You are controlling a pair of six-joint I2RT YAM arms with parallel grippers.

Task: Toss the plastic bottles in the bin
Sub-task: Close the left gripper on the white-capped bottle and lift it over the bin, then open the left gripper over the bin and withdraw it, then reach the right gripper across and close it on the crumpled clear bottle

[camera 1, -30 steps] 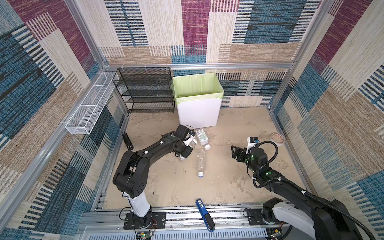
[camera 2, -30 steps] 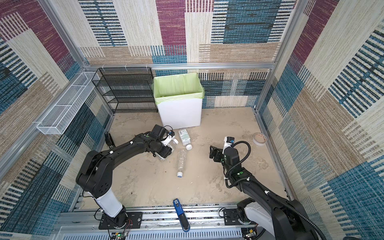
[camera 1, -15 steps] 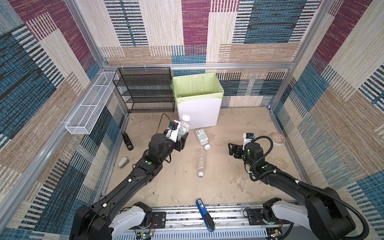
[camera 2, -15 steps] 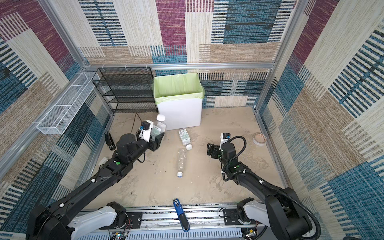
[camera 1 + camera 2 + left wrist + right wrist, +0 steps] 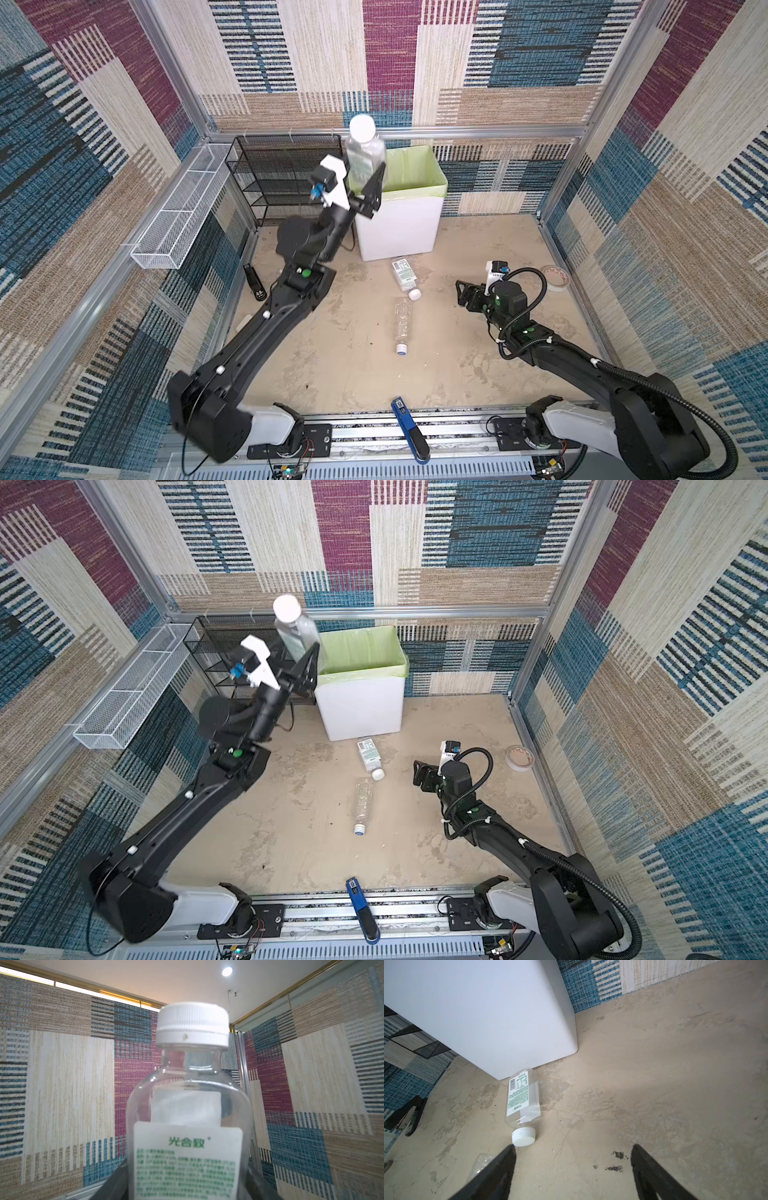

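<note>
Clear glossy plastic bottle (image 5: 187, 1105), matt white bin (image 5: 399, 224)

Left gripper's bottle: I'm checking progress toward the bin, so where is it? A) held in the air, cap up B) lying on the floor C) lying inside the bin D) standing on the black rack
A: the left gripper grips the bottle cap up in the air near the rim of the bin, not yet dropped in.

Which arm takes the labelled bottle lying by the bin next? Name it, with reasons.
Right. The right tool is open, empty and low, aimed at the labelled floor bottle from close by. The left tool is up by the rim of the bin, shut on the raised bottle.
</note>
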